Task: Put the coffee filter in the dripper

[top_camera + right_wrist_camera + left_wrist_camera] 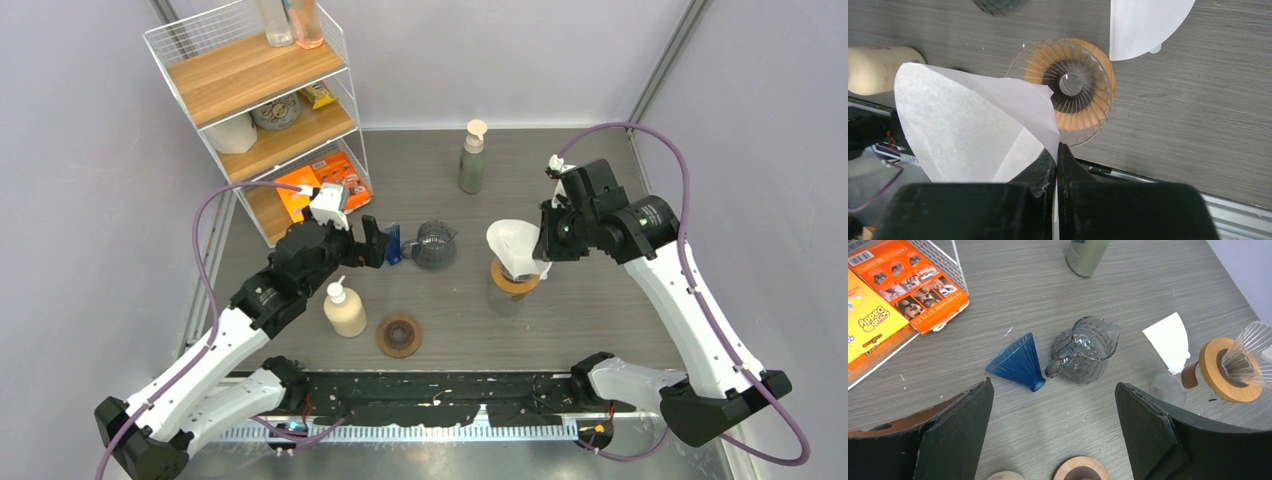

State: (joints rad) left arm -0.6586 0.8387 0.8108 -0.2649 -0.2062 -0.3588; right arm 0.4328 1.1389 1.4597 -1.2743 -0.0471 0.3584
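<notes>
The yellow box [870, 320] reads "Scrub Daddy". The right gripper [1056, 152] pinches the coffee filter [963, 125] over the dripper [1083, 95]; the left gripper [1053, 390] gapes wide, empty.

- left wrist cam: green bottle [1087, 255] gets chopped by the top edge, only its lower part shows
- dripper [1228, 372] runs off the right edge there
- right wrist cam: coffee filter [973, 125] covers the dripper's lower-left rim
- spare filter [1143, 25] is cut by the top edge

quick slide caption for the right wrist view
Coffee filter pinched in the shut right jaws, held over the ribbed glass dripper, not yet seated.
</notes>
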